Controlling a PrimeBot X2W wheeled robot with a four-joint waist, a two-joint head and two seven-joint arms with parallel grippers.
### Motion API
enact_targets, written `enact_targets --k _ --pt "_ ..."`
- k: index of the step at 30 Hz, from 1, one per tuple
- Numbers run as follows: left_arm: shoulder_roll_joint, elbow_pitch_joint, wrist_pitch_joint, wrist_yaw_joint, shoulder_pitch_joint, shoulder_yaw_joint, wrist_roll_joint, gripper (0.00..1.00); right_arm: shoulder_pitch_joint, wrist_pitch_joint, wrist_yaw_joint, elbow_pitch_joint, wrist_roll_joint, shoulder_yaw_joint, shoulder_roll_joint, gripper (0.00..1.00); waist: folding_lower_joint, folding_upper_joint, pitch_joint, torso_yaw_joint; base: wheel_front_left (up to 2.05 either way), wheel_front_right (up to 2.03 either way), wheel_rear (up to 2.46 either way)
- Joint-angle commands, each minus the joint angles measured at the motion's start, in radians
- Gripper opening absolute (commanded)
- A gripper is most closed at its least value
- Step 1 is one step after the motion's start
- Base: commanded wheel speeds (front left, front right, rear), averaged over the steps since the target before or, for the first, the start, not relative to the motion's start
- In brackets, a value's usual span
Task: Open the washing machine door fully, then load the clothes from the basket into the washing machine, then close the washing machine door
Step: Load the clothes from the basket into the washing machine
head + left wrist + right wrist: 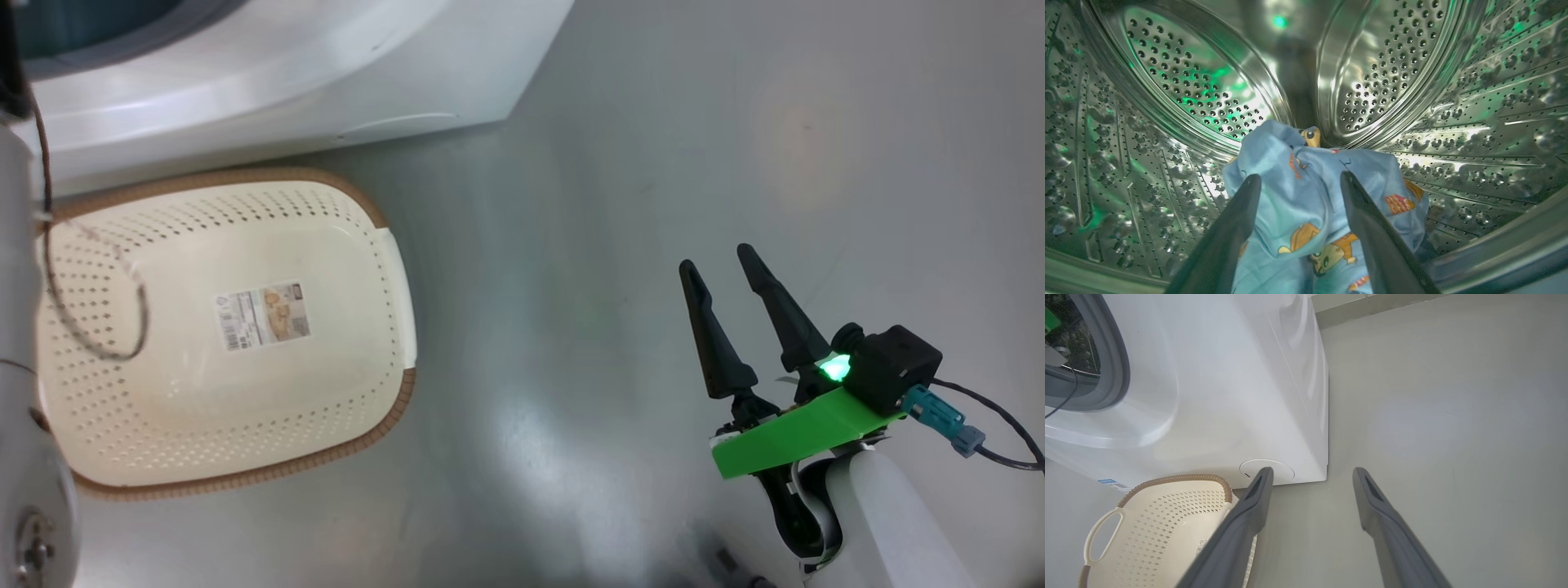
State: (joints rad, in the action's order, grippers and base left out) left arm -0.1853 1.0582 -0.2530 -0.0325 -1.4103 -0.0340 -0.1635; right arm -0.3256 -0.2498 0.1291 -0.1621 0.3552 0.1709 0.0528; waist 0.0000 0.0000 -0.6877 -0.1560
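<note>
left wrist view: left end effector [1300, 175] wide over clothes [1310, 220] in steel drum [1180, 81].

1. Drum [1167, 81]: upper part + back wall free. Blue clothes [1306, 212] heap on the drum bottom, directly ahead of left gripper [1301, 176], whose fingers are spread either side of the heap.
2. Basket [392, 425] on floor [612, 204], just beside washing machine [286, 73] front. Inside is open room, but dark cable [122, 343] loops over its left part, w/ pale forearm [16, 327] along that edge.
3. Floor right of basket: wide free space. Right gripper [715, 257] hangs there, jaws apart, well apart from machine + basket.
</note>
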Motion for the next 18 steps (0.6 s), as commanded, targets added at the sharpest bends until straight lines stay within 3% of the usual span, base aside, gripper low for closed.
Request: enact_targets --k 1,18 --pt "-0.038 -0.025 -0.007 -0.007 0.024 0.001 -0.004 1.00 0.014 -0.012 0.002 0.016 -0.003 0.016 -0.003 1.00 0.0000 0.0000 0.021 0.018 0.00 0.00 0.00" --pt "0.015 -0.189 -0.009 -0.038 0.308 0.003 -0.027 1.00 0.050 -0.012 0.002 -0.009 -0.018 -0.010 0.000 1.00 0.0000 0.0000 0.175 0.074 0.00 0.00 0.00"
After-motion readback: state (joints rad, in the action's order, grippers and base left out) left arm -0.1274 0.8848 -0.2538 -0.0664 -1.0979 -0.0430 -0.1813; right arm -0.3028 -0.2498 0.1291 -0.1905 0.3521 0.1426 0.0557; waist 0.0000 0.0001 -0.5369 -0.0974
